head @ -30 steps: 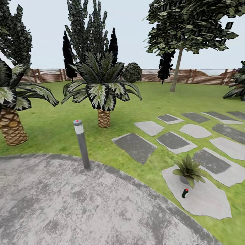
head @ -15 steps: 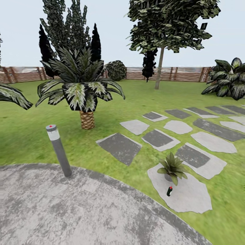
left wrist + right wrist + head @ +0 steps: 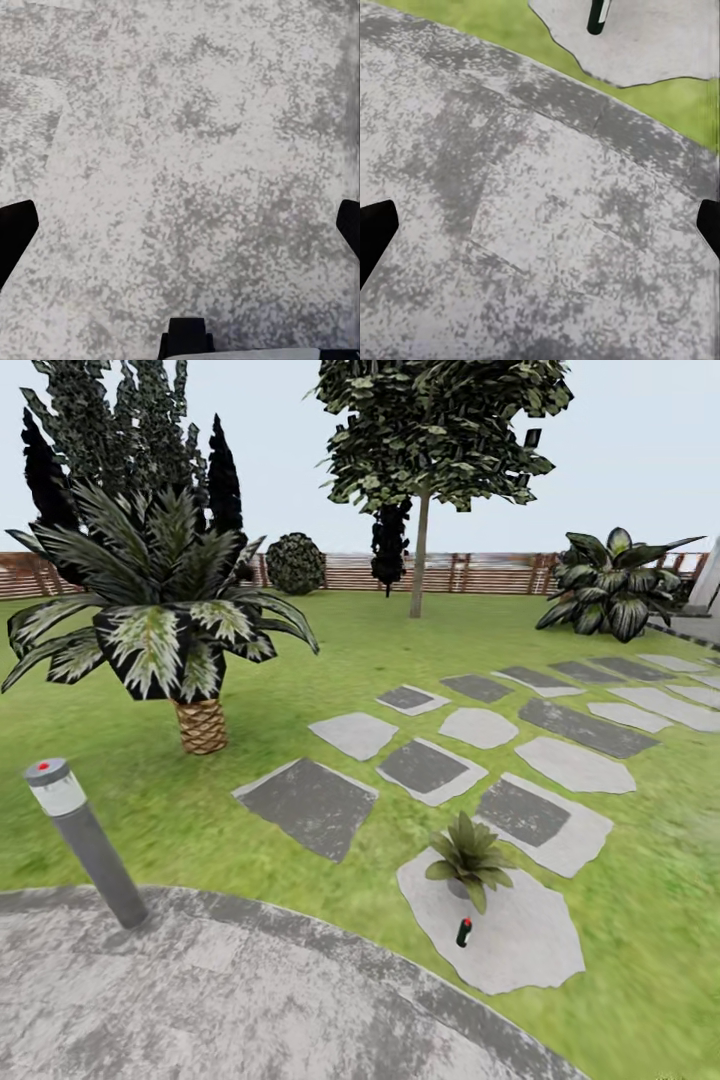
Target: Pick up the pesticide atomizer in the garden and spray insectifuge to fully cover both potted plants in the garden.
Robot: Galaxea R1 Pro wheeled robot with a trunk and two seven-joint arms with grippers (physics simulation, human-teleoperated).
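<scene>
- The whole head view has swung since the earlier frames: the lamp post (image 3: 85, 840), palm (image 3: 165, 615) and stepping stones sit further left in the picture, which is the camera turning, not the things moving.
- The pesticide atomizer (image 3: 464, 932) stands upright on a pale stepping stone (image 3: 530, 950), just beside the one potted plant (image 3: 468, 857) visible here, across a grass strip from the round patio (image 3: 250, 1000).
- Left gripper (image 3: 180, 232) and right gripper (image 3: 540, 225) both hang over the patio, fingers spread wide apart, holding nothing; the right wrist view catches the bottle's base (image 3: 598, 16).
- Step in hand, as I judge it: the approach. Keep the bottle centred and stop short of the stone (it looks slim and easily toppled).
- Counted: one atomizer, one potted plant, one lamp post, one palm.
</scene>
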